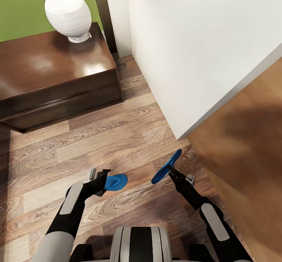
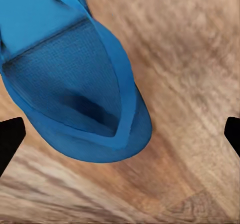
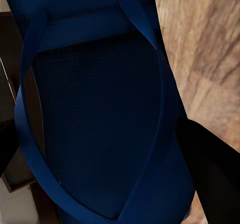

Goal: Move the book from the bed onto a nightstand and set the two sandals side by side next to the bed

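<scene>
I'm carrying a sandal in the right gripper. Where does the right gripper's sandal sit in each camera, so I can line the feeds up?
Head view: the right sandal is low and right of centre, tilted up on edge in the right gripper.
Left wrist view: the sandal there is the left sandal, not this one.
Right wrist view: the right sandal covers most of the frame, dark and close.
Shared landmark: the wood-plank floor.

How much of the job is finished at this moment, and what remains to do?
Nothing looks finished yet. In hand: the left gripper is open and empty over one blue sandal on the floor and the right gripper holds the other sandal, above the wood floor, near a dark-brown nightstand carrying a white lamp. Left: set both sandals side by side next to the bed, then move the book; neither bed nor book can be judged here.
</scene>
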You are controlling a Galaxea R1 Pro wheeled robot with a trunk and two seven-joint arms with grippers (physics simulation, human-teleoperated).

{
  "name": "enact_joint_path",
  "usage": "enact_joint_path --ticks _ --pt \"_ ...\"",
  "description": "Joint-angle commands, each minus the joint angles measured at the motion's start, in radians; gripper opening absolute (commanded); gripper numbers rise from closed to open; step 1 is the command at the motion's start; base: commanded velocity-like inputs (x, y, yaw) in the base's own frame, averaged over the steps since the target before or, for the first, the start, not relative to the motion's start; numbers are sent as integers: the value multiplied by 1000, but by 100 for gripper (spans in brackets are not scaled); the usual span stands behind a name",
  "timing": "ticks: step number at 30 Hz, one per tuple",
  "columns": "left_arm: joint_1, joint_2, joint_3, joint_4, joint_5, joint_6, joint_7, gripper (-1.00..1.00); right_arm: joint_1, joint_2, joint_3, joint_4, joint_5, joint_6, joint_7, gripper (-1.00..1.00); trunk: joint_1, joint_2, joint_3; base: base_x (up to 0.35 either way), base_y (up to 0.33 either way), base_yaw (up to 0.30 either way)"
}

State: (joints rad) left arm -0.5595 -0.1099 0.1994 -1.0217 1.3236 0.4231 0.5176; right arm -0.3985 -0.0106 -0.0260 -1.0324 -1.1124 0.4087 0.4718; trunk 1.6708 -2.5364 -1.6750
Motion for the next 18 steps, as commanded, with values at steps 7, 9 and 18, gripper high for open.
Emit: enact_joint_path --ticks 7,9,18 --pt "0 -23 -62 2 10 -2 3 100 0 0 -2 0 -9 10 1 -100 0 0 -1 0 0 0" --pt "0 -24 -75 15 10 -18 2 100 0 0 -2 0 -9 10 1 -100 0 0 -1 0 0 0" --pt "0 -25 -130 75 6 -191 -2 100 0 0 -2 0 -9 10 1 -100 0 0 -1 0 0 0"
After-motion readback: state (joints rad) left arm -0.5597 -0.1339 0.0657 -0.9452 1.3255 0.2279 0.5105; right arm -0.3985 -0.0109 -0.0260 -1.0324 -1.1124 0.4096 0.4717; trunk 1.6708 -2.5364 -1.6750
